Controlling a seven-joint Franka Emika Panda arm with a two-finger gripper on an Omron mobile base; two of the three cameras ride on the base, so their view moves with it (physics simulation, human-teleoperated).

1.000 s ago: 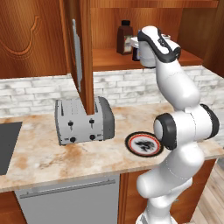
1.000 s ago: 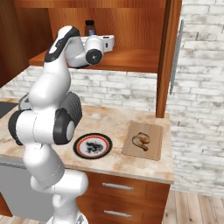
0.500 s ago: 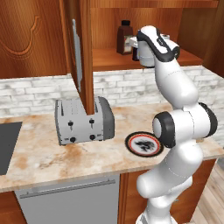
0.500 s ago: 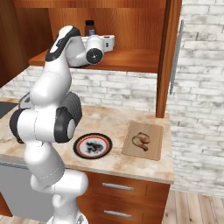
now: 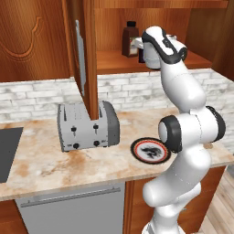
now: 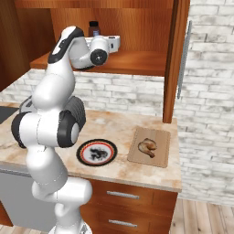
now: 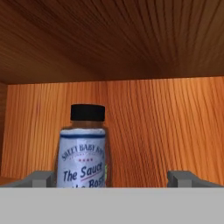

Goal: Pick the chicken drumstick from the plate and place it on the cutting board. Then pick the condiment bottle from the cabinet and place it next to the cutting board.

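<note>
On the counter nearest the base, the plate (image 6: 96, 152) is seen bare and the chicken drumstick (image 6: 147, 146) is seen lying on the cutting board (image 6: 160, 156) just beside it, so the first half of the job is judged done. Above, the gripper (image 7: 113, 180) is held inside the cabinet (image 5: 201, 58), just over its shelf, with its jaws spread wide and nothing between them. The chief hazard is judged to be a wrong pick: the tall brown bottle (image 7: 84, 151), black-capped and white-labelled, is framed left of centre between the fingertips (image 7: 41, 178), and were the jaws driven forward and closed on this line, that bottle would be seized instead of the one wanted. A second hazard is judged to be a knock. The two bottles are crowded close on the shelf, and either could be tipped or pushed deeper by a finger or the hand during a sideways correction. The condiment bottle (image 5: 141, 55) is made out from the left base camera only as a dark purplish shape, largely hidden by the hand, low on the shelf and just right of the tall bottle. Whether it is touched by the hand cannot be told. The cabinet's back wall (image 7: 166, 127) is seen beyond, bare.
</note>
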